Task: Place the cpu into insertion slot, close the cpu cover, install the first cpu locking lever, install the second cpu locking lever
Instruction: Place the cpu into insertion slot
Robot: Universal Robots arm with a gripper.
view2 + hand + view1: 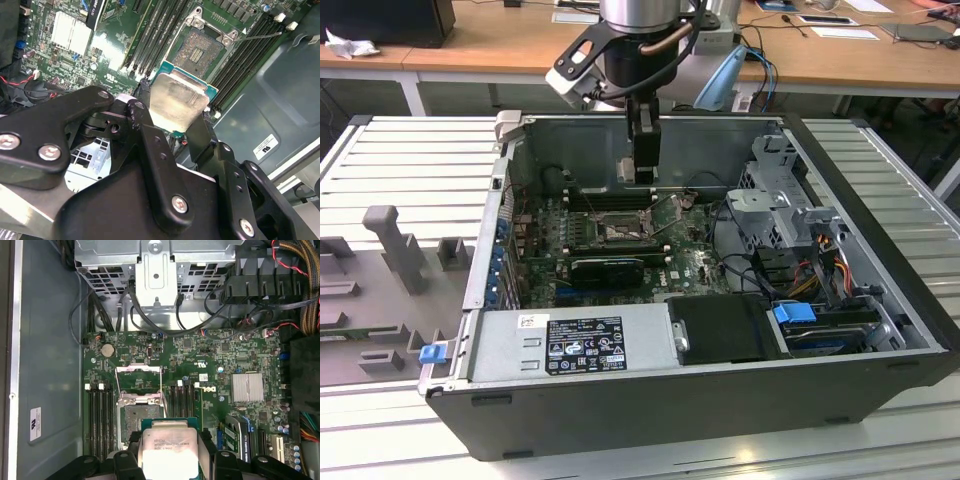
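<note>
Open computer case [880,345] lying on the ribbed metal surface [410,160], with the power supply [585,345] sitting along its near side in the exterior view. Beyond it, the motherboard [695,262] is carrying the insertion slot [620,230], which is lying bare. Its cpu cover [139,369] is standing swung open in the first wrist view, and a thin locking lever [260,36] is sticking out free in the second wrist view.

The gripper [642,168] is hanging above the slot's far edge. Its fingers [142,117] are clenching the cpu [177,100] by two opposite edges, silver face toward the wrist cameras. The chip is hovering over the board just beside the slot, not yet seated.

Risk, as a judgement: a chip going down tilted or off-square could be bending the socket contacts, and the raised cover or free lever could be catching a finger.

The cpu's underside and its orientation marks are being hidden. The black finger links are covering the board beneath them, and the gap between chip and slot is hard to judge.
</note>
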